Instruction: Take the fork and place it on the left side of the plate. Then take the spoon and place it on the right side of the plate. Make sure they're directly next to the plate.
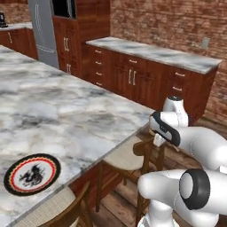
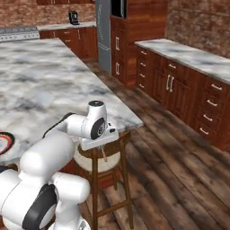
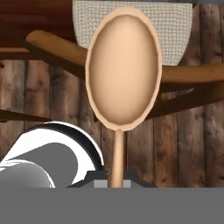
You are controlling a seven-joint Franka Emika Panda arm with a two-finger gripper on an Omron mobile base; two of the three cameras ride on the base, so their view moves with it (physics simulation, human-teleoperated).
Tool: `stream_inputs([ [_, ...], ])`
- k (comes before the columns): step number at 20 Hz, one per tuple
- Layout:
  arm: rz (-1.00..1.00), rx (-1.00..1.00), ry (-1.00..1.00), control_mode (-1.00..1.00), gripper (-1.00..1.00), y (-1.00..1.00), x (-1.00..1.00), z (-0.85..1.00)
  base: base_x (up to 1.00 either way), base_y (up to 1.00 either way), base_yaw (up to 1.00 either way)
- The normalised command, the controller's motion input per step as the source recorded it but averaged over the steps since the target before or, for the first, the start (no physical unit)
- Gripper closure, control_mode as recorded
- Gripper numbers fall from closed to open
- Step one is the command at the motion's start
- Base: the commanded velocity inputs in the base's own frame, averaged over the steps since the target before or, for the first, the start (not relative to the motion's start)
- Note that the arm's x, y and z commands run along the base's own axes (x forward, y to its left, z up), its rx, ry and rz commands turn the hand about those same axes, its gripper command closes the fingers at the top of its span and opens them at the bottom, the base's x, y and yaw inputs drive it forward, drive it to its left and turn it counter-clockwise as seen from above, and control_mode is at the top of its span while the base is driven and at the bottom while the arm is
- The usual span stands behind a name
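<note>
Spoon [image 3: 123, 78] pinched in my fingers [image 3: 116, 177], handle running down between them, oval bowl pointing away, big in hand view. Below it I see stool [image 3: 131, 26] with woven seat, plank floor [image 3: 39, 92] under that. From right base view, hand sits off worktop [image 2: 45, 81] edge, over stool, thin handle hanging beneath. Plate [image 1: 32, 174] lies on marble worktop near front edge, well apart from hand. Can't pick out fork.

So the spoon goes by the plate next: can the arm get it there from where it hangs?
Probably yes: the gripper, shut on the spoon, hangs off the counter edge over a stool; nothing stands before the plate.
</note>
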Motion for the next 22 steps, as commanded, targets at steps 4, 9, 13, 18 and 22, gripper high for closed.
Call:
stream_inputs([
  [4, 0.0, 0.0, 0.0, 1.0, 1.0, 0.0, 0.0, 0.0, -0.09, 0.0, 0.57],
  [9, 0.0, 0.0, 0.0, 1.0, 1.0, 0.0, 0.0, 0.0, -0.05, 0.03, 0.47],
  [13, 0.0, 0.0, 0.0, 1.0, 1.0, 0.0, 0.0, 0.0, -0.17, 0.15, 0.56],
  [18, 0.0, 0.0, 0.0, 1.0, 1.0, 0.0, 0.0, 0.0, -0.09, 0.11, 0.67],
  [22, 0.0, 0.0, 0.0, 1.0, 1.0, 0.0, 0.0, 0.0, 0.0, 0.01, 0.64],
])
